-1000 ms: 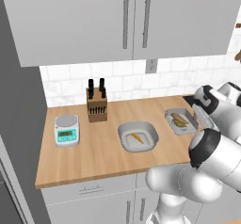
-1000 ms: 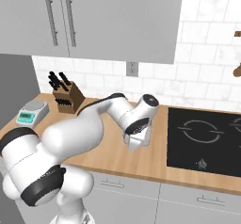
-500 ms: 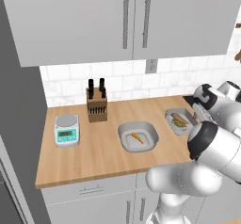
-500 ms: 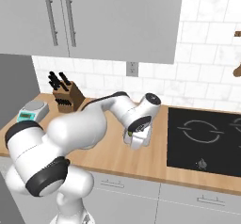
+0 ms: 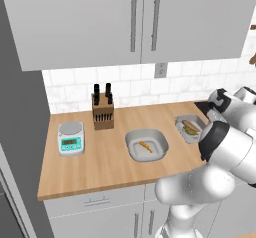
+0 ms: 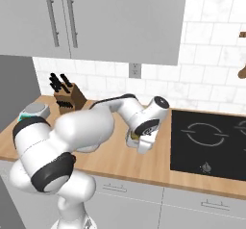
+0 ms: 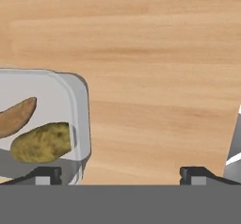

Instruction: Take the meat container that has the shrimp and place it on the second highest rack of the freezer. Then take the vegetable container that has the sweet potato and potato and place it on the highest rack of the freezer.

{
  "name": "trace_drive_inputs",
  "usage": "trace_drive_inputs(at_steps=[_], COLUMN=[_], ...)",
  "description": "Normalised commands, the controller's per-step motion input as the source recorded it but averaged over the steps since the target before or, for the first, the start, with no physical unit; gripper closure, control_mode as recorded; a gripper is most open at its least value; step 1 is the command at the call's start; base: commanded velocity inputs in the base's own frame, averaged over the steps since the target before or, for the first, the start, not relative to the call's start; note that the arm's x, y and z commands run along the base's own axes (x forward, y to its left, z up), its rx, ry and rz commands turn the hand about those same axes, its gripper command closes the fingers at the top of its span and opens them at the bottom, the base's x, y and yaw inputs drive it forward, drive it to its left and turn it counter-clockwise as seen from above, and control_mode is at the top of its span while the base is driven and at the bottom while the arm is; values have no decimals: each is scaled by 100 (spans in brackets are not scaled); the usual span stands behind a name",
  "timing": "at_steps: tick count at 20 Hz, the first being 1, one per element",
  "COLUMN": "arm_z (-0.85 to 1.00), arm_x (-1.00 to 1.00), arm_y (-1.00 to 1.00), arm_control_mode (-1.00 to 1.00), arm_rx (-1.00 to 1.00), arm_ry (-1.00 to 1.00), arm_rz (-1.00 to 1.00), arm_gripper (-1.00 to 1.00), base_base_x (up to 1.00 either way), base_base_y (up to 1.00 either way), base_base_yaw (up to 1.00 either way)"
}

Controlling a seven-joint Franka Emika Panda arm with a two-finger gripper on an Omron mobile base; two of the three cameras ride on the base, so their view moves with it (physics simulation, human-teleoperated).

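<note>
Since the earlier frames the arm has swung its elbow higher in view and farther from the cameras, while the trays have not moved; the gripper (image 7: 120,173) now hovers over the counter (image 7: 155,77) with its jaws wide apart and empty, and the vegetable container (image 7: 80,119) (holding the sweet potato and potato (image 7: 40,142)) lies under its left tip; the meat container (image 5: 146,145) with the shrimp (image 5: 145,146) sits well apart; it should go first, I think, so the hand must shift there and straddle one rim.
</note>
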Motion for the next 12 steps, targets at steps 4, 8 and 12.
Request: trace_drive_inputs(at_steps=[4, 8, 12], arm_z=[-15, -17, -12], arm_x=[21, 20, 12], arm_y=[-2, 0, 0], arm_control_mode=[-100, -100, -100], arm_rx=[0, 0, 0], arm_ry=[7, 7, 6], arm_rz=[0, 1, 1], arm_gripper=[-100, -100, -100], base_base_x=[0, 0, 0], base_base_y=[0, 0, 0], base_base_yaw=[0, 0, 0])
